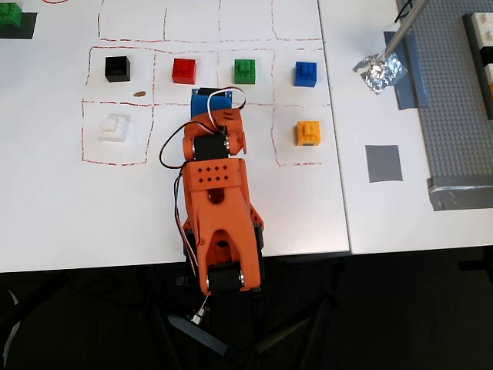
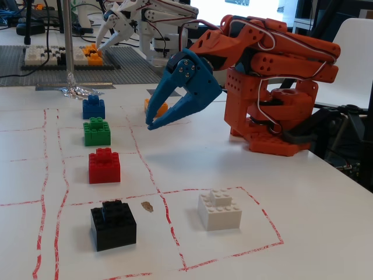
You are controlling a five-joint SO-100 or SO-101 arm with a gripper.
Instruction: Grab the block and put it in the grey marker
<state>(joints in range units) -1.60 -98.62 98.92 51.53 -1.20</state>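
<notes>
The black block [image 2: 113, 224] sits closest to the camera in the fixed view, low and to the left, inside its own red-lined box on the white surface [image 2: 245, 192]. A small brown speck [image 2: 147, 206] lies just beside it. A white block [image 2: 219, 209] sits in the next box to the right. Behind the black block, in a row, stand the red block [image 2: 104, 165], the green block [image 2: 97, 131] and the blue block [image 2: 93, 107].

The orange arm is folded back over its base. Its blue jaws [image 2: 152, 121] hang above the surface, tips pointing down. They are shut and hold nothing. From above they are mostly hidden under the arm, so this is hard to judge there.

I think the job is at its very start. The block has not been grabbed yet. It lies well apart from the jaws, nearer the camera in the fixed view. In the overhead view it [image 1: 117, 68] is up and to the left of the arm.

The next move likely needs the arm to swing over to the black block, open, and come down around it. After that the block must go far across to the grey marker [image 1: 384, 163], a flat dark square on the right side of the overhead view. An orange block [image 1: 308, 132] sits between the arm and that square.
</notes>
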